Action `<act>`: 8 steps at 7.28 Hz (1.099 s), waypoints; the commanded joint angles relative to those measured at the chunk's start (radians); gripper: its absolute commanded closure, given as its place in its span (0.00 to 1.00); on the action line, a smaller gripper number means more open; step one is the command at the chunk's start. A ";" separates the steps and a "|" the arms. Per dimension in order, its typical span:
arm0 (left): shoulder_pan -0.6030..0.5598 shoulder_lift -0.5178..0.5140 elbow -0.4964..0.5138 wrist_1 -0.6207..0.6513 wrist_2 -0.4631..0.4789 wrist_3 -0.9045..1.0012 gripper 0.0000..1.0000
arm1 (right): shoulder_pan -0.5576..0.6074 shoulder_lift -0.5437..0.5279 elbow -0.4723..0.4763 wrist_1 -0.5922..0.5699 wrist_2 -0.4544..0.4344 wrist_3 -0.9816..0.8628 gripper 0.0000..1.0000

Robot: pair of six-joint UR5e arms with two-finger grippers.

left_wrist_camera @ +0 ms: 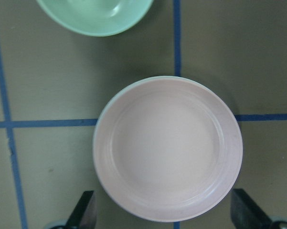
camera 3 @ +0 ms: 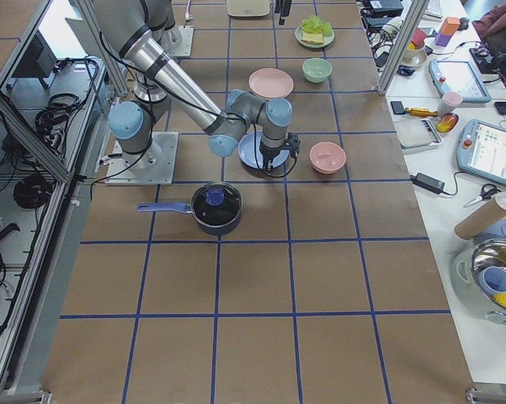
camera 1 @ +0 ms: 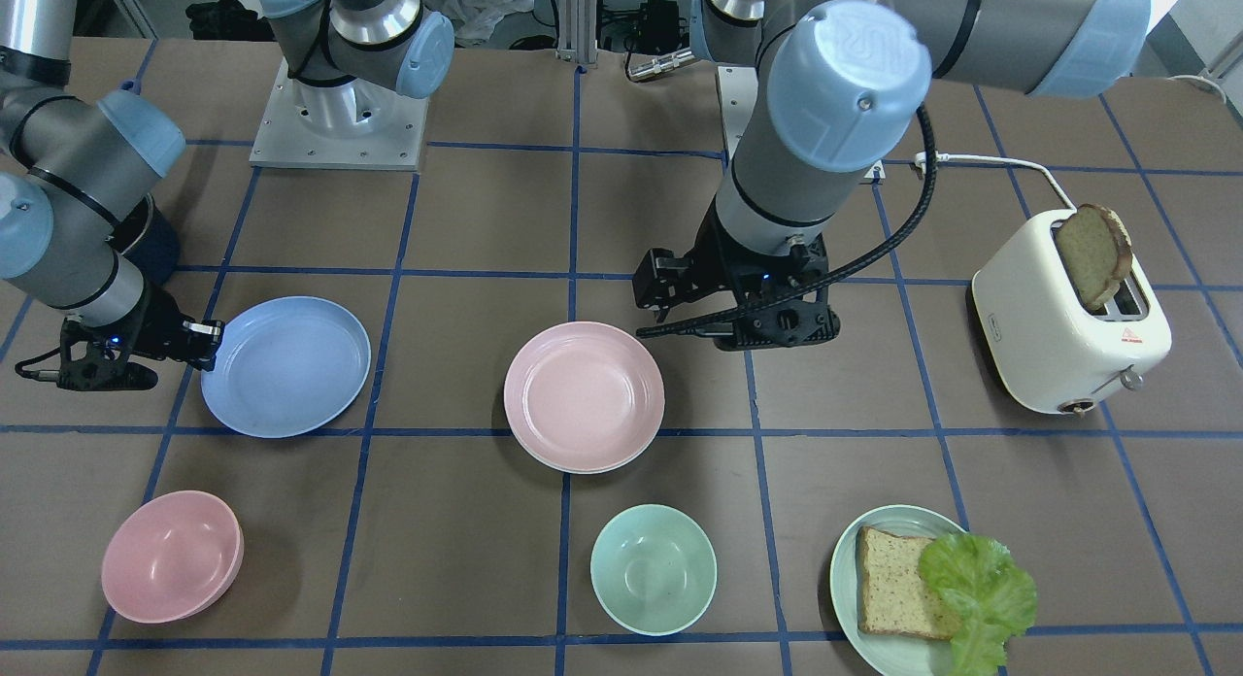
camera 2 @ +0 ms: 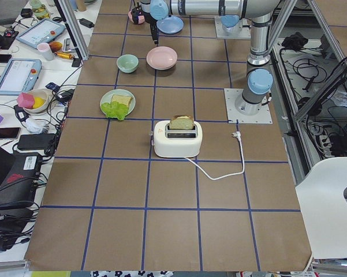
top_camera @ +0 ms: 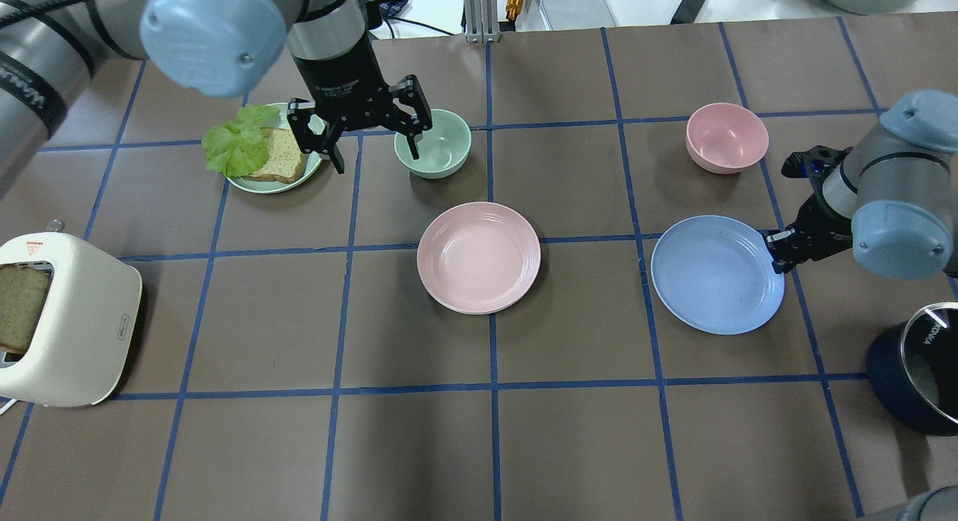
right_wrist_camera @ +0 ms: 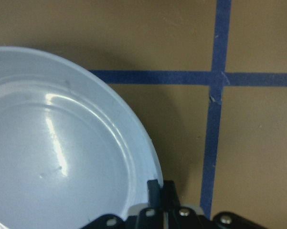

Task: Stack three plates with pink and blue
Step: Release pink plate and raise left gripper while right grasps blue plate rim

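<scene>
The pale pink plate (camera 1: 584,395) lies in the middle of the table (top_camera: 479,257). A thin cream-white edge (camera 1: 561,466) shows under it, so it seems to sit on the cream-white plate. The light blue plate (top_camera: 715,274) lies apart on my right side (camera 1: 286,365). My right gripper (top_camera: 775,253) is shut on the blue plate's rim (right_wrist_camera: 133,143), fingers (right_wrist_camera: 155,191) pinching the edge. My left gripper (top_camera: 374,153) is open and empty, high above the pink plate (left_wrist_camera: 167,148), which sits between its fingertips (left_wrist_camera: 86,212).
A mint bowl (top_camera: 432,143) and a mint plate with bread and lettuce (top_camera: 269,150) lie beyond the pink plate. A pink bowl (top_camera: 726,137) sits near the blue plate. A dark pot (top_camera: 917,367) stands behind my right arm. A toaster with bread (top_camera: 67,319) stands at the left.
</scene>
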 commanded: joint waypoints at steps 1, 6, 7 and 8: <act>0.014 0.087 0.011 -0.039 0.007 0.027 0.00 | -0.002 -0.022 -0.044 0.076 0.027 -0.001 1.00; 0.129 0.247 -0.186 0.165 0.013 0.123 0.00 | 0.009 -0.028 -0.149 0.263 0.203 0.040 1.00; 0.146 0.245 -0.168 0.138 0.017 0.143 0.00 | 0.040 -0.027 -0.162 0.277 0.230 0.095 1.00; 0.142 0.244 -0.181 0.129 0.017 0.145 0.00 | 0.093 -0.015 -0.191 0.274 0.226 0.114 1.00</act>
